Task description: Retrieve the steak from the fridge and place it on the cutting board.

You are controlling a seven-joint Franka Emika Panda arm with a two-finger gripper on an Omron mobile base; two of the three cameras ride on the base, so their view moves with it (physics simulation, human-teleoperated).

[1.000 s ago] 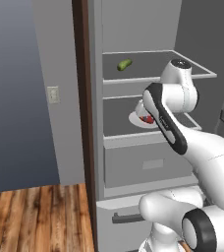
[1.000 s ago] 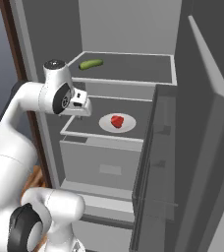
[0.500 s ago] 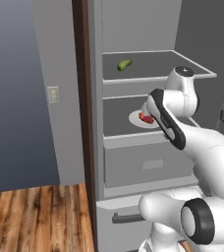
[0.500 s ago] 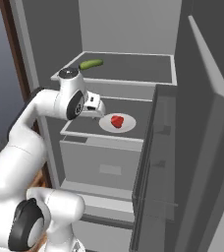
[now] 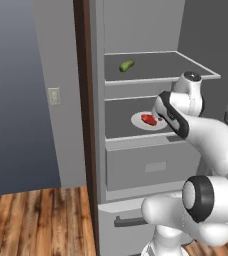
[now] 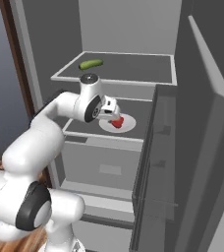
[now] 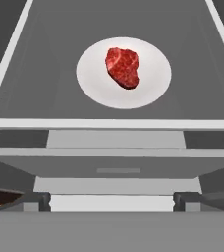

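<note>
hand (image 6: 115, 112) open, seemingly still short of steak (image 7: 123, 67) on plate (image 7: 148, 88).

No writing, label, brand, number or sign can be read on anything here; the small logo markings on the robot arm are too blurred.

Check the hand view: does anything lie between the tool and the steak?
Nothing blocks it. Between the open tool and the steak lie bare shelf and the plate's near rim.
</note>
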